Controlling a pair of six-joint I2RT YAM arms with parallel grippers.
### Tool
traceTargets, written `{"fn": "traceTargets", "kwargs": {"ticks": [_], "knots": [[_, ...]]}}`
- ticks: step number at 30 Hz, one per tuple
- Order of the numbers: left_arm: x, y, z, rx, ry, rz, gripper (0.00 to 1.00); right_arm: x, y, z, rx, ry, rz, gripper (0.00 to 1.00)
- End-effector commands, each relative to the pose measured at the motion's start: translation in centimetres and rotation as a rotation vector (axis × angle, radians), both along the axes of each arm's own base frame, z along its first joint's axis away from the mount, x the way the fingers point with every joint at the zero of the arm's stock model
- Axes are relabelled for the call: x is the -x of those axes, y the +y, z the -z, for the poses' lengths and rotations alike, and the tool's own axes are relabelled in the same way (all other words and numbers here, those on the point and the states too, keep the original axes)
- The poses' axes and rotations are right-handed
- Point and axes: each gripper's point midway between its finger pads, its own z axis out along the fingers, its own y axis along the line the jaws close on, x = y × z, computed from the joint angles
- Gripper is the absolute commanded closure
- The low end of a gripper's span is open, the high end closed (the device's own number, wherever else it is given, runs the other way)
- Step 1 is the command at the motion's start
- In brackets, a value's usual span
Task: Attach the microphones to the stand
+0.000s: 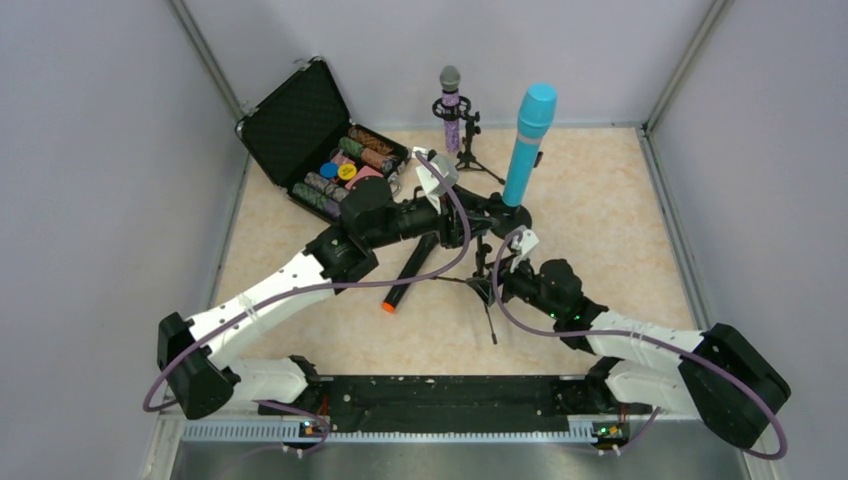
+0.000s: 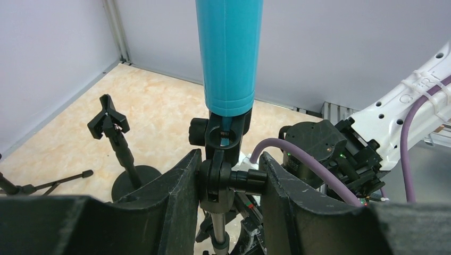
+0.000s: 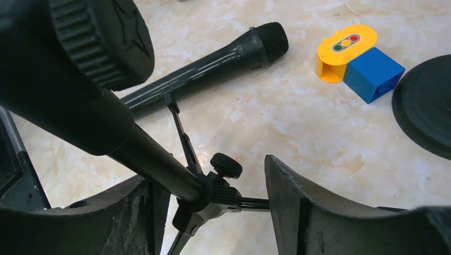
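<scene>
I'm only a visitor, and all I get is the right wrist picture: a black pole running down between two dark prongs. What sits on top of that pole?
Observer: A light-blue stick microphone stands upright in the clip at the top of that black tripod stand.
Visitor: Is anything else holding the stand?
Observer: Yes. The left gripper is clamped on the stand's joint, just under the microphone.
Visitor: The black stick microphone lying on the table, is it black all over?
Observer: No. Its far tip, outside your picture, is an orange end.
</scene>
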Motion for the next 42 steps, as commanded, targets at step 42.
{"fn": "traceTargets", "kwargs": {"ticks": [42], "knots": [[-5.0,4.4,-6.7,0.207,-0.131,-0.151,1.0,2.7,-0.9,-8.0,-0.18,-0.054,0.005,0.01]]}}
